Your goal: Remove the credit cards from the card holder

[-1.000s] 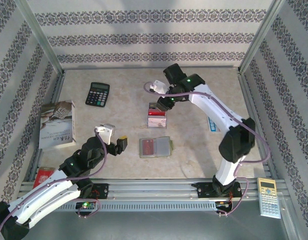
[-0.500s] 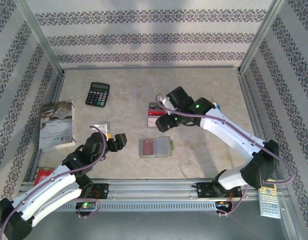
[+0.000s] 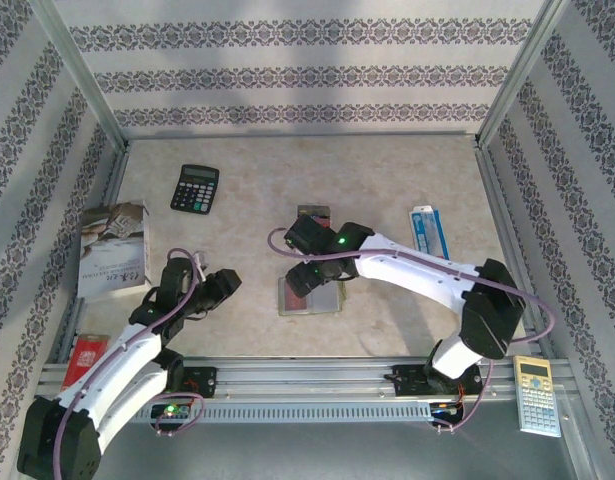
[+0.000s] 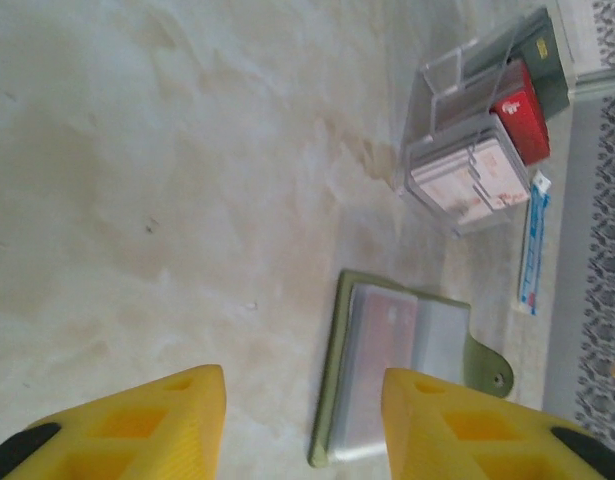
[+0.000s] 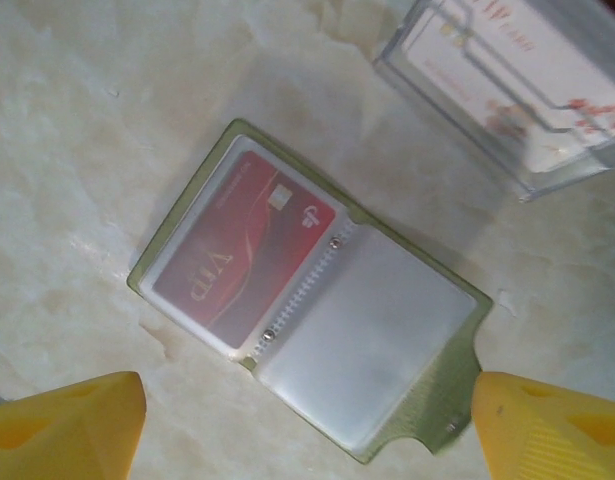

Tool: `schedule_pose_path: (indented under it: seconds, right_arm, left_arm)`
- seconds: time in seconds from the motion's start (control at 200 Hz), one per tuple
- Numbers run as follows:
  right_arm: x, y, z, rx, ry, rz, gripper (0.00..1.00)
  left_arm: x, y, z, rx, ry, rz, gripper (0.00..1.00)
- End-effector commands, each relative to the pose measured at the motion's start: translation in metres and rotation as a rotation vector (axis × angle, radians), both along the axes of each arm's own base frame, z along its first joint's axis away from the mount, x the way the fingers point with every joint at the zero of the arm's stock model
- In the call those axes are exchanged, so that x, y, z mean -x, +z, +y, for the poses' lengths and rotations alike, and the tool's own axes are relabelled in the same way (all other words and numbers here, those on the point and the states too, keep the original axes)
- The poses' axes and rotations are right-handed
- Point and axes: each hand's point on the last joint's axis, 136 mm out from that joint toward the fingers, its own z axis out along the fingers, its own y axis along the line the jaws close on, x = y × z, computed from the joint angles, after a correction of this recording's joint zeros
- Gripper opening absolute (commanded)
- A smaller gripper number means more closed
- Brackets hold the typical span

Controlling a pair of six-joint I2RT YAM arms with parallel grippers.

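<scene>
The card holder [image 5: 387,330] lies open mid-frame in the right wrist view, a red card [image 5: 242,255] in its upper-left pocket (the other looks empty), the right gripper [image 5: 307,425] spread wide above it; with the left gripper [image 4: 302,420] also open and apart, the holder may lift with the card.

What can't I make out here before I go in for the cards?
Right wrist: frosted right pocket of the card holder veils its contents; card or none, cannot tell.
Right wrist: the red card hides whatever lies beneath it.
Right wrist: clear box cut off by the top and right edges.
Top external: right arm covers part of the card holder.
</scene>
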Motion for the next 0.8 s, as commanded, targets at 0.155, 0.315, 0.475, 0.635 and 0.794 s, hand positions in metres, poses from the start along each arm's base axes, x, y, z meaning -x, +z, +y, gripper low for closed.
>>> schedule_pose_path:
  seconds: [0.155, 0.315, 0.475, 0.635, 0.794]
  right_arm:
    - [0.007, -0.040, 0.013, -0.028, -0.040, 0.082, 0.79]
    - [0.008, -0.063, 0.003, -0.035, -0.077, 0.161, 0.62]
    - [0.008, -0.078, -0.017, -0.005, -0.112, 0.201, 0.40]
    - [0.005, -0.091, -0.036, 0.006, -0.147, 0.220, 0.29]
    - [0.004, -0.104, -0.047, 0.011, -0.166, 0.239, 0.23]
  left_arm:
    - [-0.001, 0.004, -0.018, 0.072, -0.093, 0.015, 0.39]
    - [0.000, -0.004, -0.021, 0.059, -0.123, 0.057, 0.37]
    - [-0.001, -0.007, -0.024, 0.068, -0.137, 0.071, 0.37]
    - [-0.003, -0.007, -0.028, 0.078, -0.148, 0.078, 0.38]
    - [-0.004, -0.005, -0.035, 0.086, -0.169, 0.074, 0.39]
